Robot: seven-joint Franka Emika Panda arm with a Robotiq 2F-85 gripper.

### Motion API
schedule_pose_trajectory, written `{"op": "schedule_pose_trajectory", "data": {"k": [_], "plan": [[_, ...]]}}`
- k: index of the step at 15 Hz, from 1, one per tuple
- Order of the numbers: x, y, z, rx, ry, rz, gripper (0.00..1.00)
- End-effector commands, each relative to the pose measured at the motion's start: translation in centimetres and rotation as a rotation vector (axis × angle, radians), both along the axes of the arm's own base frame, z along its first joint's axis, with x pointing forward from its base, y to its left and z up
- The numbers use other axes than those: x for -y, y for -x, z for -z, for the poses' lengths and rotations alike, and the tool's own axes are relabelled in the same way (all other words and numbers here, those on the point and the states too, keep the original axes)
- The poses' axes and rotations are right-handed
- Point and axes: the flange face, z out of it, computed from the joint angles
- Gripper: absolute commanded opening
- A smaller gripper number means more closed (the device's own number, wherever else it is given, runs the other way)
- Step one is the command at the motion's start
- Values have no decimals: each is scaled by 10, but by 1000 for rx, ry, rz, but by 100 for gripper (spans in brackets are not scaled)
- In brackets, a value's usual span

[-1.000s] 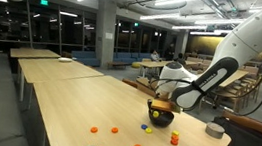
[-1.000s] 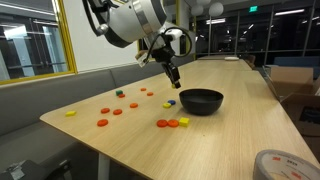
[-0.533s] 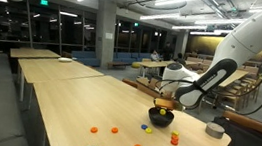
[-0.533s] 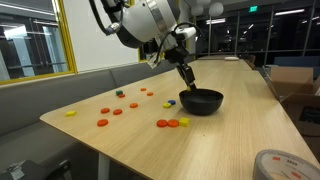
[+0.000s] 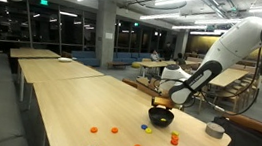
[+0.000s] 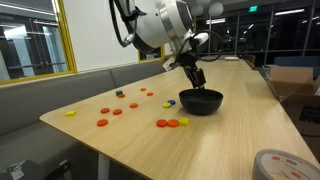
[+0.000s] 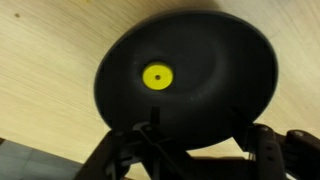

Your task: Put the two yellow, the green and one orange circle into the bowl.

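Note:
In the wrist view the black bowl (image 7: pixel 200 60) fills the picture and one yellow circle (image 7: pixel 157 75) lies flat on its bottom. My gripper (image 7: pixel 196 126) hangs straight above the bowl, jaws apart with nothing between them. Both exterior views show the gripper (image 6: pixel 196 79) (image 5: pixel 163 103) just over the bowl (image 6: pixel 201 101) (image 5: pixel 161 117). A yellow square block lies on the table in front of the bowl beside two orange circles (image 6: pixel 167 123). A small green piece (image 6: pixel 119 93) lies further back among more orange circles (image 6: pixel 110 112).
A yellow block (image 6: pixel 70 113) lies near the table's far corner. A roll of tape (image 6: pixel 283 163) sits at the near edge. Loose orange, blue and green pieces (image 5: pixel 103 140) are scattered along the long wooden table (image 5: pixel 67 105), which has more tables and chairs behind it.
The gripper moved from beside the bowl to above it and its jaws opened. The yellow circle now lies in the bowl.

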Motion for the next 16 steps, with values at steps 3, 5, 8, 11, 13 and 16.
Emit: {"op": "schedule_pose_trajectory", "data": {"k": [3, 5, 8, 11, 13, 16], "plan": [[-58, -8, -24, 27, -66, -297, 100], [-82, -5, -28, 13, -89, -407, 100], [-112, -1, -26, 7, -139, -561, 100], [-140, -1, -20, -3, -213, -704, 100], [-152, -6, -15, -18, -284, -793, 100], [-131, -1, -2, -150, -383, -852, 100]]}}
